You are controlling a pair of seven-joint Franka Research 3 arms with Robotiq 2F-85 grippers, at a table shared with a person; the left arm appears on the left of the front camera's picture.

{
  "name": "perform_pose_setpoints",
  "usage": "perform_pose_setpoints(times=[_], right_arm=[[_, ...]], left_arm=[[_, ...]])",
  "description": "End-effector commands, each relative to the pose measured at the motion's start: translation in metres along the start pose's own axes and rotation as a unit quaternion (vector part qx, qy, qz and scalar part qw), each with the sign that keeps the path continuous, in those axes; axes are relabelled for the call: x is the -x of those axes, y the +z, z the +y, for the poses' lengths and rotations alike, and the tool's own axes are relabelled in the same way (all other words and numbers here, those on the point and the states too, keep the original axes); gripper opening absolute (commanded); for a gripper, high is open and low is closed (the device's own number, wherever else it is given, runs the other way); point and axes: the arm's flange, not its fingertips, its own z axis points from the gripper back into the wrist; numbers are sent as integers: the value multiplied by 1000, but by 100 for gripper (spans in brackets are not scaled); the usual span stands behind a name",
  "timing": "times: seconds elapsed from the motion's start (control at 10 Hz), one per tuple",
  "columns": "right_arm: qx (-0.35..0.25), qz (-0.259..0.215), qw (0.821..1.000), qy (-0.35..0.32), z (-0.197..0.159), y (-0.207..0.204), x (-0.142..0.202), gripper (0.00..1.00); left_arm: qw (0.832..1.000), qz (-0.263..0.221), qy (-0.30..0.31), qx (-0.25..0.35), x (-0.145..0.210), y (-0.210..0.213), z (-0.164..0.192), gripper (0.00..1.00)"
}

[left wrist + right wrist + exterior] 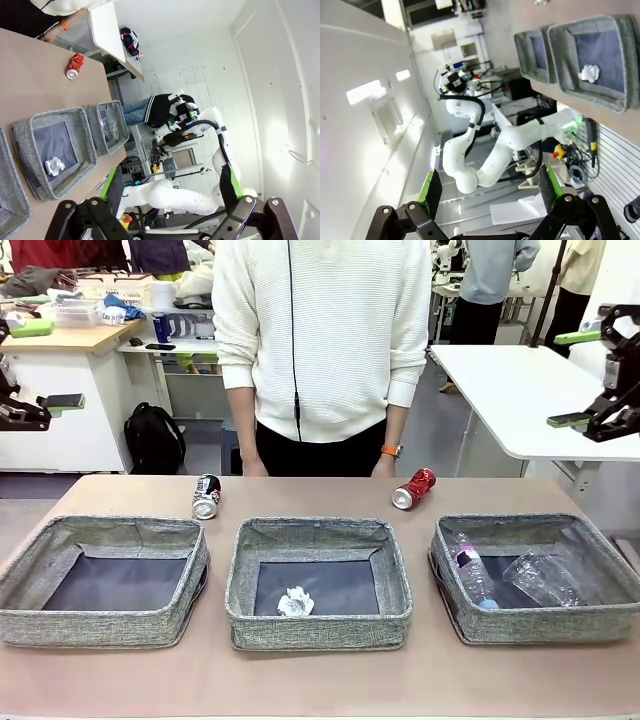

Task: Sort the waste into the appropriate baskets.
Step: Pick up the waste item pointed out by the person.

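Observation:
Three grey woven baskets stand in a row near my side of the table: the left one (100, 625) holds nothing, the middle one (320, 625) holds a crumpled white paper ball (295, 602), and the right one (540, 625) holds a clear bottle (472, 575) and a clear cup (545, 580). Behind them a black-and-silver can (206, 496) and a red can (414, 488) lie on their sides. My left gripper (48, 365) (170, 187) and right gripper (573, 378) (489, 190) hang open and empty, high off the table's two sides. The left wrist view catches the red can (75, 66) and paper ball (55, 165); the right wrist view catches the paper ball (590, 73).
A person in a white sweater (320, 340) stands at the far edge, both hands resting near the table's rim just behind the cans. Bare tabletop lies between the cans and the baskets and along the front edge.

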Motion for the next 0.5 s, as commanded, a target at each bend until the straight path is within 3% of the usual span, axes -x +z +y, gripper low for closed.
perform_pose_setpoints(times=[0.0, 0.4], right_arm=[[2, 6, 1000, 9, 3, 3, -1, 100], [2, 6, 1000, 9, 3, 3, -1, 100]], left_arm=[[1000, 5, -1, 2, 2, 1, -2, 100], [1000, 5, -1, 2, 2, 1, -2, 100]])
